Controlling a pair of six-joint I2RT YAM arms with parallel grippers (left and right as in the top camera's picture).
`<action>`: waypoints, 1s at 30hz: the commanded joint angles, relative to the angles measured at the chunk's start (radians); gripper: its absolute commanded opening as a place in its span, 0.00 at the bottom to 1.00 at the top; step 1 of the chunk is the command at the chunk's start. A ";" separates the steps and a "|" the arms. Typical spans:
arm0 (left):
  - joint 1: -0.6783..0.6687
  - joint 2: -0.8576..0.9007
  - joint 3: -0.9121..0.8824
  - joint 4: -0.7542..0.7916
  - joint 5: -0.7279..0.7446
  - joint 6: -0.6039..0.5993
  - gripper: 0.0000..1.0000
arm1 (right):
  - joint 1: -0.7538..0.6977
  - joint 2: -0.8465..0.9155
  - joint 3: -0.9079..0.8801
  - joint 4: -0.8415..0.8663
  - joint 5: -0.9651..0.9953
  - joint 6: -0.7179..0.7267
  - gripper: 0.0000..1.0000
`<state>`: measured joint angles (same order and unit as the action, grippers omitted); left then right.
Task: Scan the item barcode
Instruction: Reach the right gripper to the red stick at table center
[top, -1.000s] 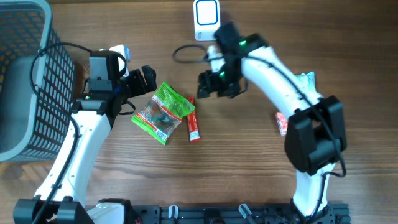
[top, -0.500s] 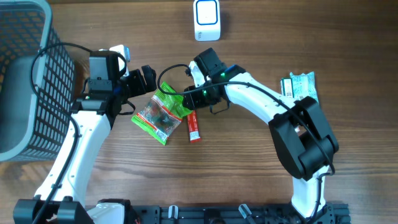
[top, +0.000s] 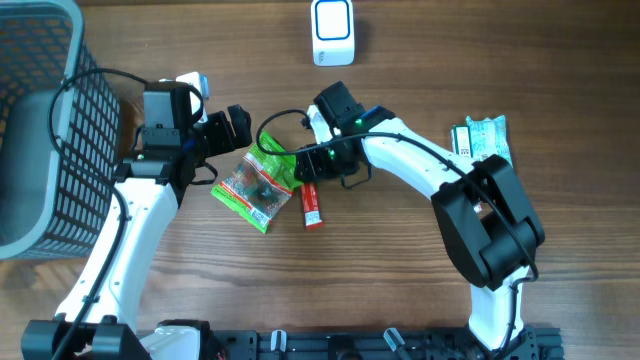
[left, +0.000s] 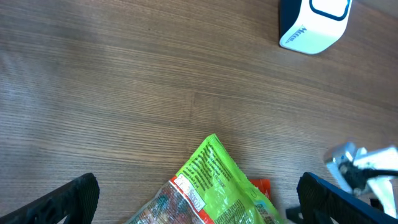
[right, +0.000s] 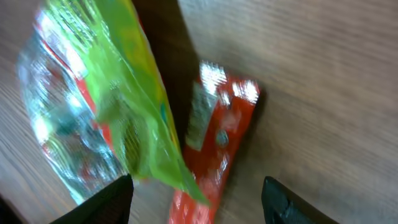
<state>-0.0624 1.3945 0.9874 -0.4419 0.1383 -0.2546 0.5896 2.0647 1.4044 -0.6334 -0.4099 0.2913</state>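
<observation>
At the middle of the desk (top: 400, 280), the right end effector (top: 308, 170) is now found low over the red packet (top: 311, 205) and the near edge of the green snack bag (top: 258, 185). A second ago it was held further right, nearer the white scanner (top: 331, 32). A pick-up is judged to be in preparation, so no barcode has yet been presented. In the right wrist view its fingers are spread partway on either side of the red packet, and nothing is gripped. The left end effector (top: 238, 125) is held fully open and empty just beside the bag. Fine print on the bag, a label on the packet and lettering on the scanner's side are seen, but none can be read.
</observation>
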 joint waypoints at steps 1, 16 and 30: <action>0.006 -0.009 0.005 0.003 -0.006 0.016 1.00 | 0.017 0.013 -0.010 -0.061 0.010 0.005 0.63; 0.006 -0.009 0.005 0.003 -0.006 0.016 1.00 | 0.179 0.013 -0.010 -0.147 0.554 0.329 0.45; 0.006 -0.009 0.005 0.003 -0.006 0.016 1.00 | -0.013 0.013 -0.010 -0.256 0.589 0.311 0.46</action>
<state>-0.0624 1.3949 0.9874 -0.4419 0.1383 -0.2546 0.6125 2.0647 1.4017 -0.8791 0.1471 0.5903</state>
